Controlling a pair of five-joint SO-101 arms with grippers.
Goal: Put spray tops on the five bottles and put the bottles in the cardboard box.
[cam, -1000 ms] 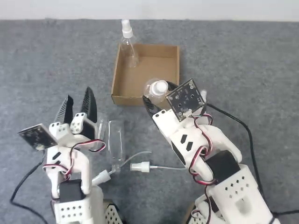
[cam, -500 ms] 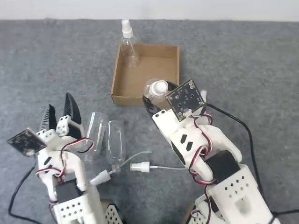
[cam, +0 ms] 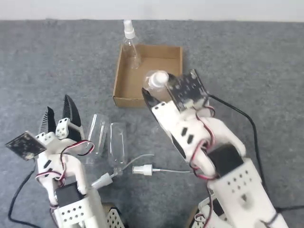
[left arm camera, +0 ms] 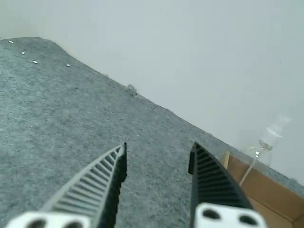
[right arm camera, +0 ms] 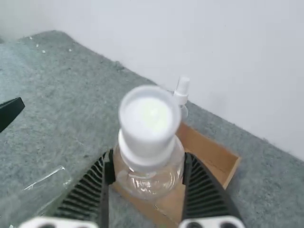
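Over the near wall of the cardboard box (cam: 126, 100): one bottle (cam: 156, 81) with a white top fitted, long axis roughly vertical, top pointing up. The right gripper (right arm camera: 148, 164) clamps it, one finger on each side of the clear body just under the shoulder.

Key relation: the bottle hangs at the box's near side, and the open box floor lies beyond it, away from the right arm. Judgement: a short push forward, then a descent, should place it.

A second bottle (cam: 130, 47), sprayer on, stands in the far left corner of the box, well apart from the held one. Collision risk looks low.

Left gripper (cam: 58, 103): fingers spread wide, nothing between them, raised above the carpet.

Two uncapped bottles (cam: 96, 135) (cam: 117, 142) lie side by side near the left gripper. Loose spray tops (cam: 142, 169) (cam: 103, 180) lie just below them, between the two arms. The left arm is nearer to all of these.
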